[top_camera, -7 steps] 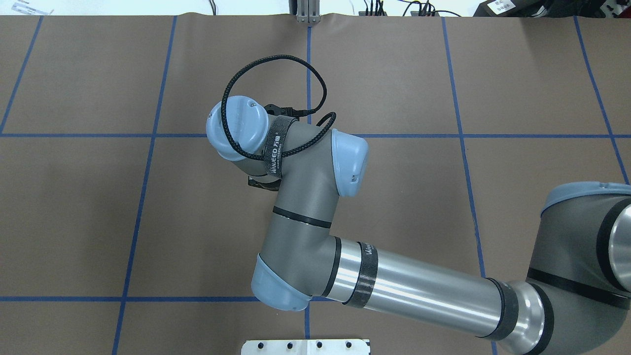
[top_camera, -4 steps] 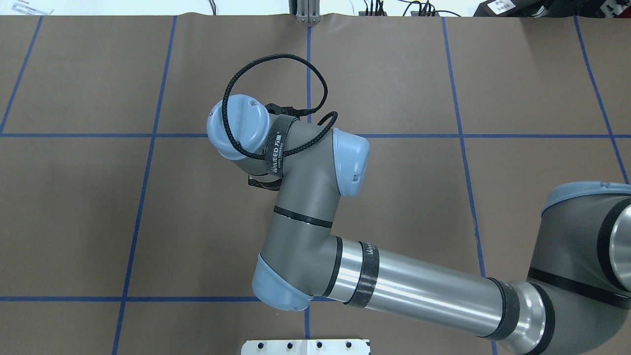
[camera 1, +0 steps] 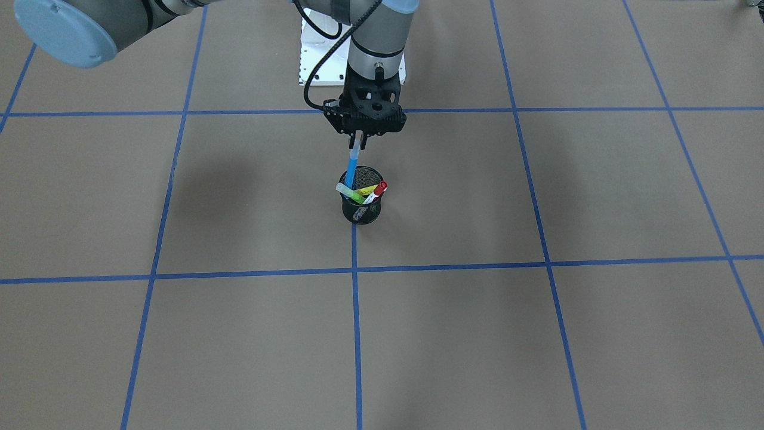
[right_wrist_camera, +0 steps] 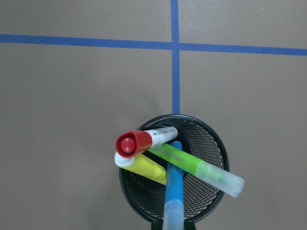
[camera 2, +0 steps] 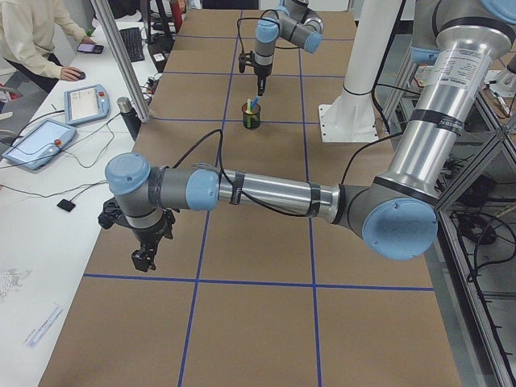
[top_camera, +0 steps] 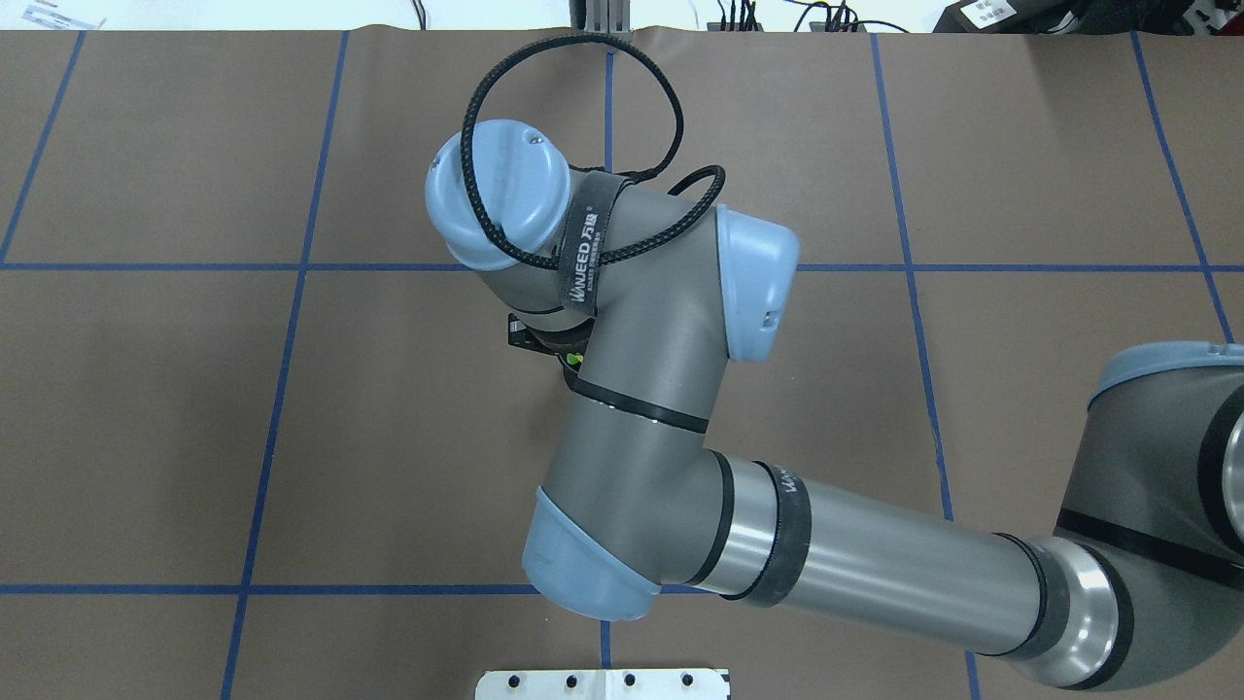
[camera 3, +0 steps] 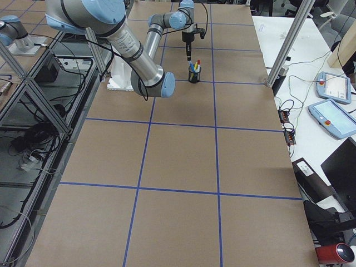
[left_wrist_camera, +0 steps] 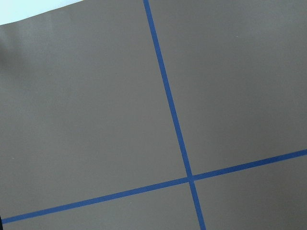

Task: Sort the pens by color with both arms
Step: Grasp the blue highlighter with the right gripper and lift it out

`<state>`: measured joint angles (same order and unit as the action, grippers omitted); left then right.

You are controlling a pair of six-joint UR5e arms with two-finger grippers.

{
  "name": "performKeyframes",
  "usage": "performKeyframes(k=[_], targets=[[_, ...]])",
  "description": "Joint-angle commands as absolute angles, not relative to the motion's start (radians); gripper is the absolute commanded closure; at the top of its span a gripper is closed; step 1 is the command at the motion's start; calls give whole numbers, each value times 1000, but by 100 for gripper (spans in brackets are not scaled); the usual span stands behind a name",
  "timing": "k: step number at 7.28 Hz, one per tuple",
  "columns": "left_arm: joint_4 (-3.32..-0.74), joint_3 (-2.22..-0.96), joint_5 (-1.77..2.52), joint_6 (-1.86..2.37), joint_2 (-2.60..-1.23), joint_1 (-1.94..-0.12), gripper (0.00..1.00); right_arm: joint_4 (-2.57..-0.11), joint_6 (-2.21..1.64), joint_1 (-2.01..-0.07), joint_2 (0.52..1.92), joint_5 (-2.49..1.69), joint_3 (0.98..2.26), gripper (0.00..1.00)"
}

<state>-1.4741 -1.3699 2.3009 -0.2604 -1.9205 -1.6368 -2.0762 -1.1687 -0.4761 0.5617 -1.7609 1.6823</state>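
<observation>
A black mesh cup (camera 1: 362, 210) stands at the table's middle, on a blue tape line. It holds a green pen (right_wrist_camera: 196, 167), a yellow pen (right_wrist_camera: 141, 166) and a white pen with a red cap (right_wrist_camera: 139, 141). My right gripper (camera 1: 357, 142) is right above the cup, shut on the capped top of a blue pen (camera 1: 352, 167). The pen hangs upright with its lower end still inside the cup's mouth. In the overhead view the arm hides the gripper and cup. My left gripper (camera 2: 143, 260) hangs over bare table far from the cup. I cannot tell whether it is open.
The white pedestal (camera 1: 310, 60) stands behind the cup at the robot's base. Blue tape lines (left_wrist_camera: 172, 120) divide the brown table. An aluminium post (camera 2: 121, 64) and operator tablets (camera 2: 40, 141) stand along the far side.
My right arm's wrist has risen toward the overhead camera and shifted a little right. A bit of green now shows under it.
</observation>
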Motion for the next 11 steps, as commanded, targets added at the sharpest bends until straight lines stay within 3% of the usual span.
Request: performKeyframes(k=[1,5,11], targets=[[-1474,-1370,2299,-262,-1921,-1637,0,-2123,-1160,-502,565,-1784,1775,90],[-1474,-1370,2299,-264,-1921,-1637,0,-2106,-1154,-589,571,-1810,1850,100],[-1549,-1389,2298,-255,-1856,-1632,0,-1727,-1127,-595,796,-1620,1785,100]])
